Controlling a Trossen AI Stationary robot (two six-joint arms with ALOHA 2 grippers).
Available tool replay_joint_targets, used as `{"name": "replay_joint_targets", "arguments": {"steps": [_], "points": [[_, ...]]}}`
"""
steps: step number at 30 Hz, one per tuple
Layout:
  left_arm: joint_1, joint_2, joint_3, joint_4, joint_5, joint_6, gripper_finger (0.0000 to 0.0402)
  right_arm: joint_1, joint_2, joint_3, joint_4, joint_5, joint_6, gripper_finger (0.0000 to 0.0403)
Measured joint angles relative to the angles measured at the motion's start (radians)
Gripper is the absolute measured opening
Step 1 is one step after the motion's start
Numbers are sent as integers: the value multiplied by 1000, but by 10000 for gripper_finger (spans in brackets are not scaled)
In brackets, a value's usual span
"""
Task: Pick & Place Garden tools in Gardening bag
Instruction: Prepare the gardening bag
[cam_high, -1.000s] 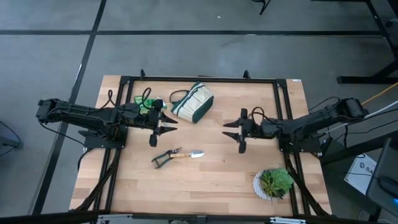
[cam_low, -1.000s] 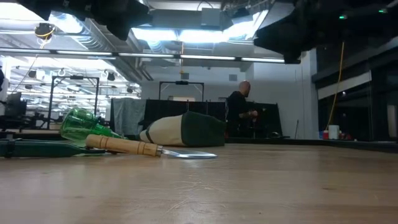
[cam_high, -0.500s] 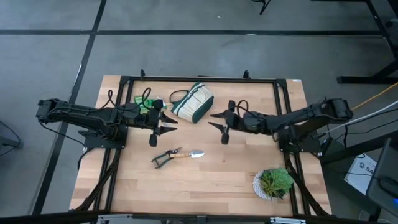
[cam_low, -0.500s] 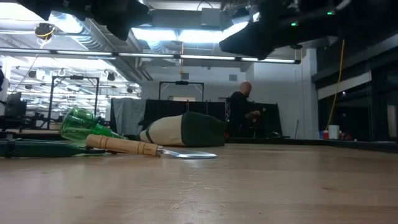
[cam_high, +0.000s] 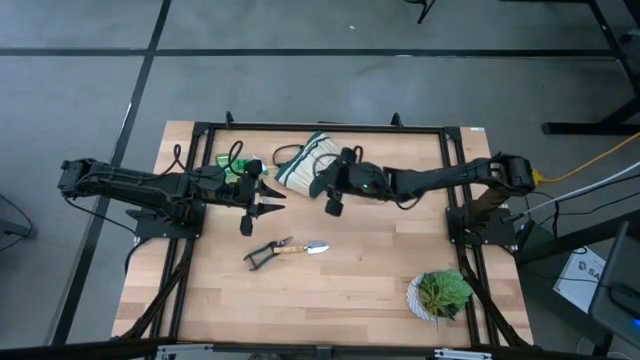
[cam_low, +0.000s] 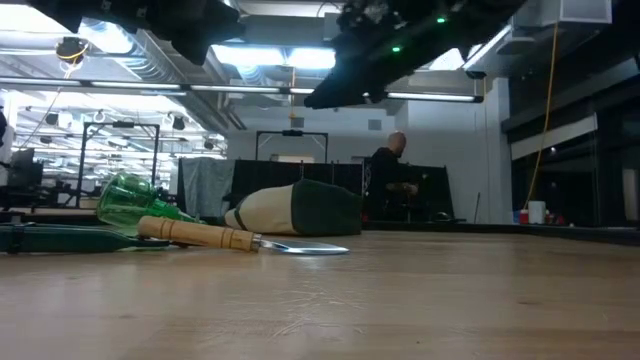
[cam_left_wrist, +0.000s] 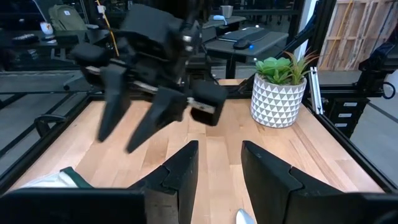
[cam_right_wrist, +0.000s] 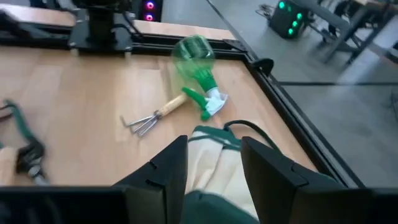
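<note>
The cream-white gardening bag (cam_high: 305, 163) with dark green trim lies on its side at the far middle of the table; it also shows in the low view (cam_low: 300, 210). A wooden-handled trowel (cam_high: 302, 248) and green-handled shears (cam_high: 261, 256) lie near the table's middle. A green bottle (cam_high: 237, 168) and a small hand rake (cam_right_wrist: 151, 118) lie left of the bag. My right gripper (cam_high: 323, 196) is open and hovers over the bag's right end (cam_right_wrist: 214, 168). My left gripper (cam_high: 262, 200) is open and empty, left of the bag.
A leafy plant in a white pot (cam_high: 440, 293) stands at the near right corner. A black frame (cam_high: 320, 127) runs round the table. A person (cam_low: 385, 185) stands in the room far behind the table.
My right gripper has gone toward the table's left and slightly toward the far edge, from the right half to over the bag's right end, staying open. The tools and the bag have not moved.
</note>
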Motion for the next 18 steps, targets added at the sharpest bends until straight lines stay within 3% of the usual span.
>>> {"name": "replay_joint_targets", "arguments": {"steps": [13,18], "points": [[0,0,0,0,0,0,116,-40,34,44,4,0,-26,153],[0,0,0,0,0,0,118,-65,34,44,-61,0,19,178]]}}
